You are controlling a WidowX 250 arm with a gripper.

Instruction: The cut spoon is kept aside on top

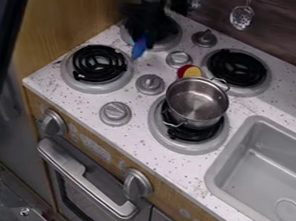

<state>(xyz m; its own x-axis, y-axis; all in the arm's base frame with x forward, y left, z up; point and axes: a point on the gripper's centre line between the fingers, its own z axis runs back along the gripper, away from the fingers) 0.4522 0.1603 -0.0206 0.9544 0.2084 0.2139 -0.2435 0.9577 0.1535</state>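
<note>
Just below the black gripper (147,23), at the far left burner (162,48), a blue piece (139,49), presumably the spoon, is seen; its long axis is pointed down the view, slightly left. Whether it is gripped, and how wide the jaws are set, cannot be told. Bare metal is seen inside the pot (197,102), which is seated on the near right burner (175,146). A drain (288,210) is seen in the sink (255,170).

We see blue spoon (139,48), narrow, steeply tilted, at near edge of topmost burner (167,46) in view; upper part hidden, slots unclear.
</note>
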